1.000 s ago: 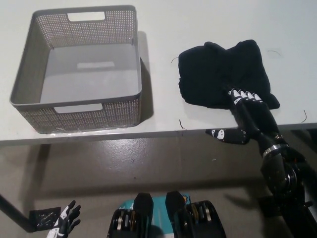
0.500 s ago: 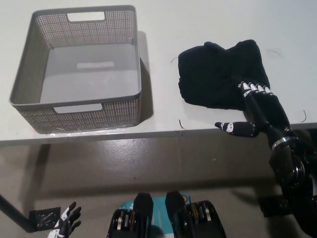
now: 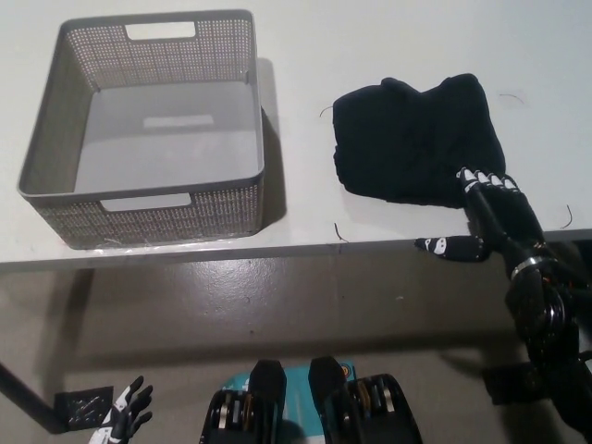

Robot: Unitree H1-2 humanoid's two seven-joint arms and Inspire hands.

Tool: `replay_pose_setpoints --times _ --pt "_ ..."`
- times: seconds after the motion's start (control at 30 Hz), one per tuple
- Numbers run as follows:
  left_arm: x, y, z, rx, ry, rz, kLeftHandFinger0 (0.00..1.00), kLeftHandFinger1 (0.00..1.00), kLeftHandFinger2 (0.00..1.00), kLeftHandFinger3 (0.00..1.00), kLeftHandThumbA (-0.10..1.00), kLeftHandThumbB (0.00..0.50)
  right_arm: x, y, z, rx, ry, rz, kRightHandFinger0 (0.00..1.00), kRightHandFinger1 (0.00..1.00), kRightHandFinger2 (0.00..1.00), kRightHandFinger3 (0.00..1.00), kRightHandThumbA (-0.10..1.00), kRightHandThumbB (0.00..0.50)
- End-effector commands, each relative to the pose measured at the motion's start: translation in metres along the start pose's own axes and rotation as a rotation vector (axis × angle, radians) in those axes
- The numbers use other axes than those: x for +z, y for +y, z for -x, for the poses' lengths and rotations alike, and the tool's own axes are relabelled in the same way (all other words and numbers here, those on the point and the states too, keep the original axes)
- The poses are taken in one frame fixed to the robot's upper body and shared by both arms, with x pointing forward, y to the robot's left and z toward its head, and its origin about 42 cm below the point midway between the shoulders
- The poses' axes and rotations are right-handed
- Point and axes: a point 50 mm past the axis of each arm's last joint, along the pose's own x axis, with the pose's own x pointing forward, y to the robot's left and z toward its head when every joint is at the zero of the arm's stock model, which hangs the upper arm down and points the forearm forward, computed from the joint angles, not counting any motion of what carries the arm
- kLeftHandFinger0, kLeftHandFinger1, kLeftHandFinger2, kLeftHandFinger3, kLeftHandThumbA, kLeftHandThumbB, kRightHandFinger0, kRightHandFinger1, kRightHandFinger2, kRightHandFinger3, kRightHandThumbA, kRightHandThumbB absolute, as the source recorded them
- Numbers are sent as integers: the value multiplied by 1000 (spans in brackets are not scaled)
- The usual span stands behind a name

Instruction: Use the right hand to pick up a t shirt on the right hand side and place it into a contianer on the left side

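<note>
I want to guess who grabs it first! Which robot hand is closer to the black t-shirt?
The right hand. It is open at the black t-shirt's near right corner, fingertips on its edge. The white left hand hangs far away, low at the picture's lower left, below the table.

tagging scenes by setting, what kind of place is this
Probably a lab or test workspace, not a home: a plain white table on a bare concrete-looking floor, holding only a grey perforated basket and a folded black t-shirt, with the robot's black right hand open at its edge.
</note>
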Motion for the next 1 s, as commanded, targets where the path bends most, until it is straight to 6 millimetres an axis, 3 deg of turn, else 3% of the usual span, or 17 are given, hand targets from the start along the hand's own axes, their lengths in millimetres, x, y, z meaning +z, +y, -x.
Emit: replay_pose_setpoints --times 0.0,0.4,0.63,0.97 --pt "8 6 -2 -18 -51 -20 1000 1000 1000 1000 1000 352 6 -29 -14 -112 -29 -3 1000 1000 1000 1000 1000 493" --pt "6 6 3 -29 -40 -28 1000 1000 1000 1000 1000 337 10 -28 -16 -110 -29 8 1000 1000 1000 1000 1000 500" --pt "4 5 6 -42 -28 -29 1000 1000 1000 1000 1000 311 15 -35 -19 -118 -34 16 1000 1000 1000 1000 985 484" --pt "5 4 4 -52 -38 -18 1000 1000 1000 1000 1000 331 33 -53 -36 -116 -29 56 1000 1000 1000 1000 1000 500"
